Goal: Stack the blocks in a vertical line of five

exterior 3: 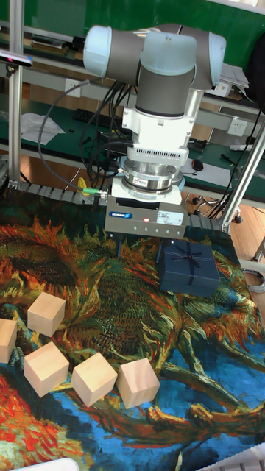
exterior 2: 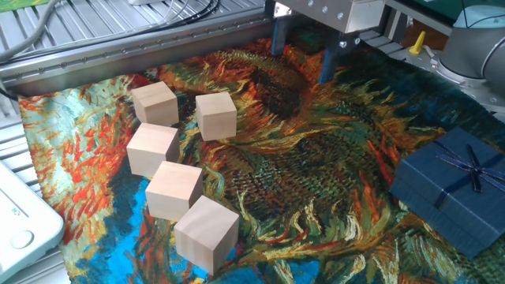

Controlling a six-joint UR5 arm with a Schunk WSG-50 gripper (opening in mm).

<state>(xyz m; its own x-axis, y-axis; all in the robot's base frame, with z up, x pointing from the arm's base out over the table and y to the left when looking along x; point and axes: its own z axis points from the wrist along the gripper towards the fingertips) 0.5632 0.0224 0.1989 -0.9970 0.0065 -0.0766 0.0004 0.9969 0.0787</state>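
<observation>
Several pale wooden blocks lie apart on the sunflower-print cloth (exterior 2: 316, 158) at the left, none on top of another. The farthest block (exterior 2: 155, 102) sits beside a second block (exterior 2: 215, 115). Others (exterior 2: 151, 148) (exterior 2: 174, 189) trail toward the nearest block (exterior 2: 207, 233). In the tall fixed view the blocks form a low arc, from one block (exterior 3: 46, 313) to another (exterior 3: 138, 383). My gripper (exterior 2: 304, 50) (exterior 3: 146, 246) hangs open and empty over the cloth's far middle, well right of the blocks, with its blue fingers (exterior 2: 329, 65) spread.
A dark blue ribboned gift box (exterior 2: 454, 185) (exterior 3: 189, 268) stands on the cloth at the right. A metal rail (exterior 2: 118, 55) borders the far edge. A white device (exterior 2: 16, 221) sits off the cloth at the near left. The arm's base joint (exterior 2: 473, 39) is at far right.
</observation>
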